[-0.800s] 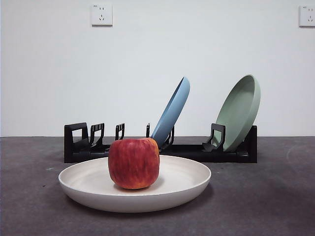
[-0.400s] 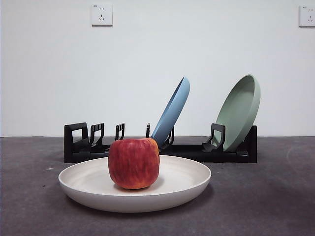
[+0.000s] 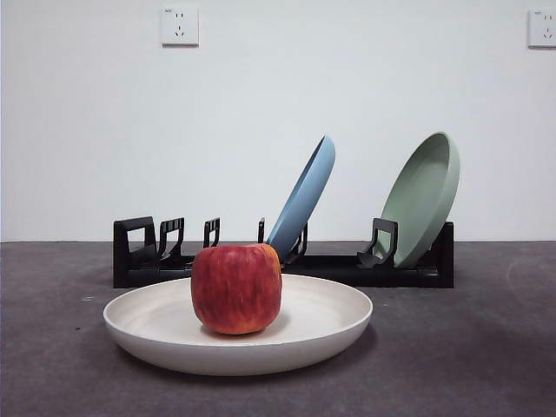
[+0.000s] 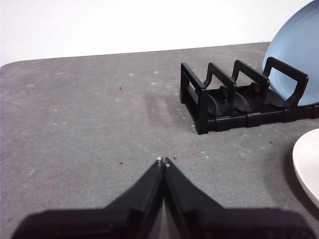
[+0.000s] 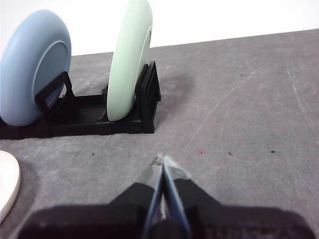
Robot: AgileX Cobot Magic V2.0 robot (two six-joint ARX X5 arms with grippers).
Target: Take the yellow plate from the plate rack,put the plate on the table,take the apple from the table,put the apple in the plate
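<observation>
Red blocky apple (image 3: pixel 236 288): sits centre of frame inside the wide cream matte plate (image 3: pixel 330 334), which lies flat on the dark grey felt-like table (image 3: pixel 469 365), lower middle. Unchanged across the last second; placement looks complete.

Long black slotted plate rack (image 3: pixel 143 252): behind, mid-frame, holding a tilted blue plate (image 3: pixel 304 195) and a pale green plate (image 3: pixel 424 195).

Left gripper (image 4: pixel 163 162): jaws pressed together, empty, apart from the rack. Right gripper (image 5: pixel 160 160): apparently closed too, empty, though its tips are blurred.
</observation>
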